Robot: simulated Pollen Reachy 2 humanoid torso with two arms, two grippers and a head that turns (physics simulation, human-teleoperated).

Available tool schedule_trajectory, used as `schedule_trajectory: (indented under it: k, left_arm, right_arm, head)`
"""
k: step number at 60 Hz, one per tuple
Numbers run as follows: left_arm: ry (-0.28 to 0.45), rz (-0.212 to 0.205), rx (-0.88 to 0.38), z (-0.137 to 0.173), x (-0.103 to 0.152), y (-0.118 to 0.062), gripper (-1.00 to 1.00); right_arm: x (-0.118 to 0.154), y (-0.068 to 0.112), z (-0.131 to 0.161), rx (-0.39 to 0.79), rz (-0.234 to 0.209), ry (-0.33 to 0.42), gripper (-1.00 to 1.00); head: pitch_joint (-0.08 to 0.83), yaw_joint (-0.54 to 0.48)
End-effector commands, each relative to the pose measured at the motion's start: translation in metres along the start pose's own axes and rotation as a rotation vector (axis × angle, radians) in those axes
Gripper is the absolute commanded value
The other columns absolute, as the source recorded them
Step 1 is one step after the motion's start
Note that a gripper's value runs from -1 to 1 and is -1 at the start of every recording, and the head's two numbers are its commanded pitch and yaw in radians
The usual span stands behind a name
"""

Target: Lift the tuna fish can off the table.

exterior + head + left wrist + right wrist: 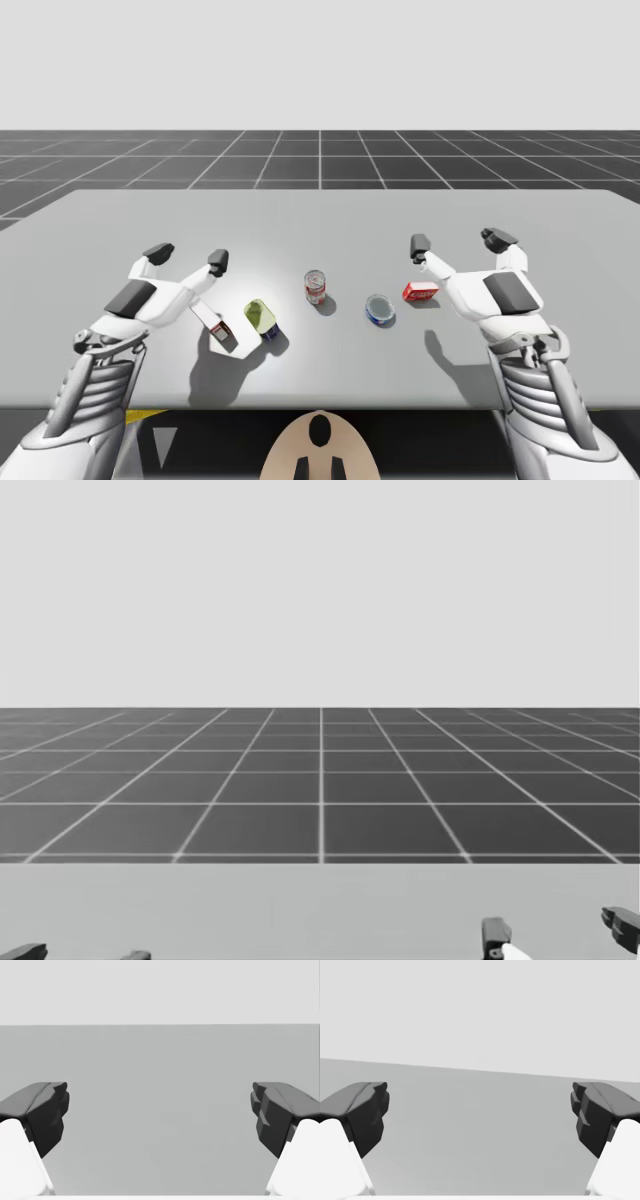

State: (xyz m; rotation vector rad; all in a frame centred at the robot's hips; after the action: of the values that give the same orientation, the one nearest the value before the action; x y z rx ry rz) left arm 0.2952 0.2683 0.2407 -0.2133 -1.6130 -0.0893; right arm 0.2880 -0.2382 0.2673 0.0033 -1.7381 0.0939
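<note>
Finding: the lift has not started. The tuna can (380, 310), a low blue tin, lies on the table (560, 215) in its near half, right of centre. It sits flat, with its lid showing, and nothing touches it. The right gripper (459, 243) hovers farther back and to the right of the can, fingers spread wide and holding nothing; its wrist view shows bare tabletop between them. The left gripper (188, 258) is likewise wide open and empty, well apart on the left. A red box (420, 291) sits just right of the can, close by the right hand. An upright red-and-white can (315, 287) stands to the can's left. Outstanding: approach, closing on the can, and the lift. The right arm is judged better placed, though the red box may crowd its approach.
</note>
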Motion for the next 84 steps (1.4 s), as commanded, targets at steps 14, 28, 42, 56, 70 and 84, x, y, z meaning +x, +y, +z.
schedule_trajectory:
  k: [14,28,42,56,70,84]
  left_arm:
    - [-0.01,-0.018,0.008,0.0,-0.001,0.0,-1.0]
    - [-0.013,-0.019,0.012,0.001,0.0,0.001,-1.0]
    - [-0.022,-0.016,0.012,0.001,0.002,0.001,-1.0]
    - [-0.027,-0.02,0.008,0.002,0.004,0.0,-1.0]
    - [-0.033,-0.006,0.0,0.004,0.006,-0.003,-1.0]
    - [-0.034,0.015,-0.003,0.005,0.007,-0.004,-1.0]
  right_arm:
    - [0.002,-0.003,0.0,-0.015,0.011,0.027,-1.0]
    - [0.003,-0.001,-0.001,-0.062,0.045,0.003,-1.0]
    - [0.004,-0.002,-0.001,-0.042,0.039,0.006,-1.0]
    - [0.004,-0.001,0.0,-0.037,0.045,0.006,-1.0]
    - [0.008,0.005,0.005,-0.01,0.045,-0.005,-1.0]
    - [0.018,0.017,0.02,0.08,0.011,0.055,-1.0]
  head:
    - [0.075,0.01]
    - [0.258,-0.01]
    - [0.459,-0.03]
    - [0.605,-0.11]
    - [0.708,-0.22]
    - [0.717,-0.23]
